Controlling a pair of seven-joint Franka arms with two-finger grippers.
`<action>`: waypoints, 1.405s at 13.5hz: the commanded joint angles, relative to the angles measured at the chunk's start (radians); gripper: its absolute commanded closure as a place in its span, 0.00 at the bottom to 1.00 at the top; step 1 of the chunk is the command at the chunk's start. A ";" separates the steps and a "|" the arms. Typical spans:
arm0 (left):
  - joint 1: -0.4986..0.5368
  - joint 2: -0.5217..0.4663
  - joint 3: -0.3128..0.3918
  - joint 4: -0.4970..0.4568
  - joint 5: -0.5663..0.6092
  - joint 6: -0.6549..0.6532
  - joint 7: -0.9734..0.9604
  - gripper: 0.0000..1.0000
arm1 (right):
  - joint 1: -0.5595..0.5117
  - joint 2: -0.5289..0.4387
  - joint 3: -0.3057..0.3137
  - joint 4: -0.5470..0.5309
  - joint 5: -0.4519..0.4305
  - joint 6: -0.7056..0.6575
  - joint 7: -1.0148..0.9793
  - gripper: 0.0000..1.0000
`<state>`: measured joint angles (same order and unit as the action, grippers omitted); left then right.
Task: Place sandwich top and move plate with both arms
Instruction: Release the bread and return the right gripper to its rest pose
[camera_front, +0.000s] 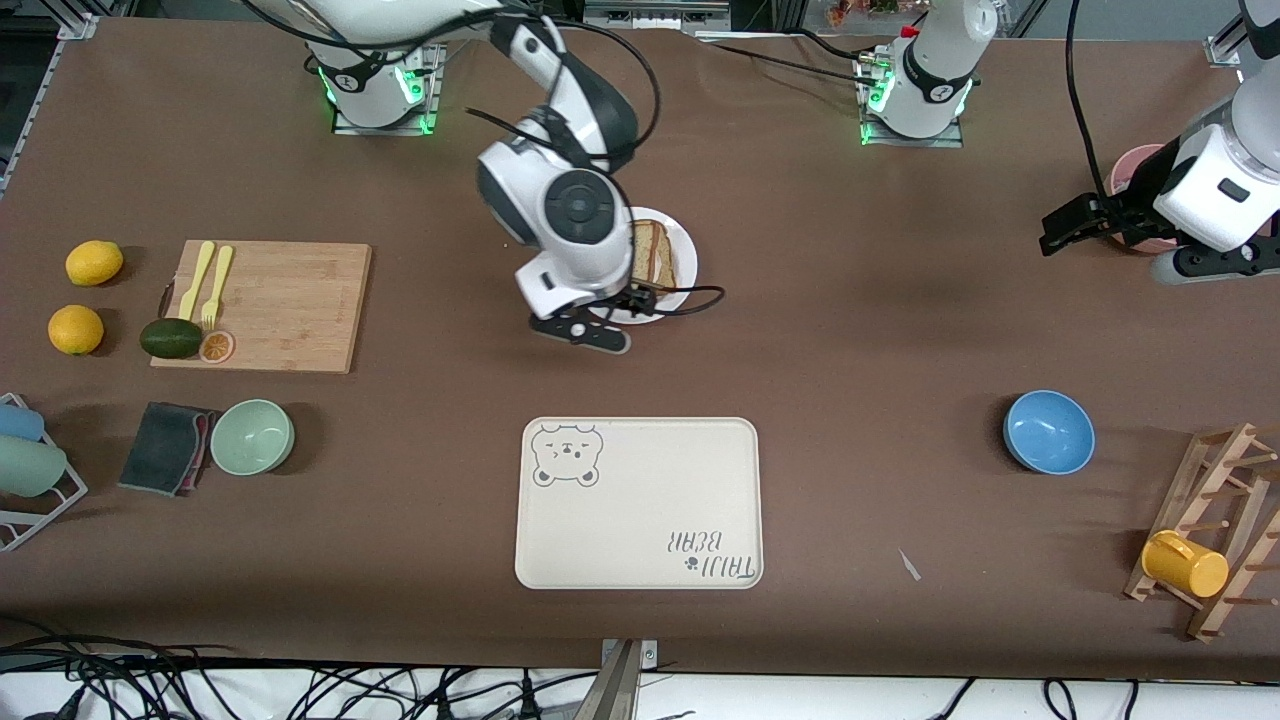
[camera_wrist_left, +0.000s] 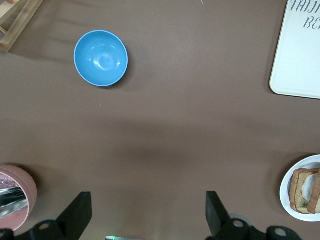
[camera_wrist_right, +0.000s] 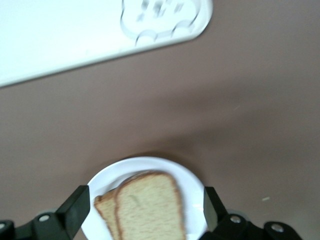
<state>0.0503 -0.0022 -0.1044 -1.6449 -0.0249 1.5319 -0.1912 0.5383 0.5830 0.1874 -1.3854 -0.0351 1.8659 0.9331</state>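
The sandwich top (camera_front: 652, 252), a pale tan slice with a thin brown crust, lies on another slice on the round white plate (camera_front: 686, 262) in the middle of the table. My right gripper (camera_front: 610, 315) hangs open and empty over the plate. In the right wrist view the sandwich top (camera_wrist_right: 147, 207) and the plate (camera_wrist_right: 192, 182) show between the right gripper's (camera_wrist_right: 145, 212) spread fingers. My left gripper (camera_front: 1052, 232) is open and empty, up over bare table at the left arm's end. It (camera_wrist_left: 147, 215) holds nothing in the left wrist view, where the plate (camera_wrist_left: 286, 187) shows off to one side.
A cream bear tray (camera_front: 640, 505) lies nearer to the front camera than the plate. A blue bowl (camera_front: 1048, 430), a pink cup (camera_front: 1135, 172) and a wooden rack with a yellow mug (camera_front: 1185, 563) are at the left arm's end. A cutting board (camera_front: 275, 305), fruit and a green bowl (camera_front: 252, 436) are at the right arm's end.
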 joint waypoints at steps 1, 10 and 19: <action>0.002 0.004 0.000 0.004 -0.044 -0.010 -0.010 0.00 | -0.095 -0.083 0.003 -0.020 0.014 -0.062 -0.140 0.00; 0.033 0.057 0.008 0.005 -0.205 -0.001 0.006 0.00 | -0.394 -0.316 -0.123 -0.073 0.081 -0.223 -0.779 0.00; 0.117 0.189 0.008 0.007 -0.533 -0.004 0.208 0.00 | -0.543 -0.605 -0.215 -0.297 0.076 -0.201 -0.945 0.00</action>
<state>0.1582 0.1639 -0.0934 -1.6472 -0.4992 1.5343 -0.0419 0.0021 0.0308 -0.0128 -1.6247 0.0253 1.6449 0.0045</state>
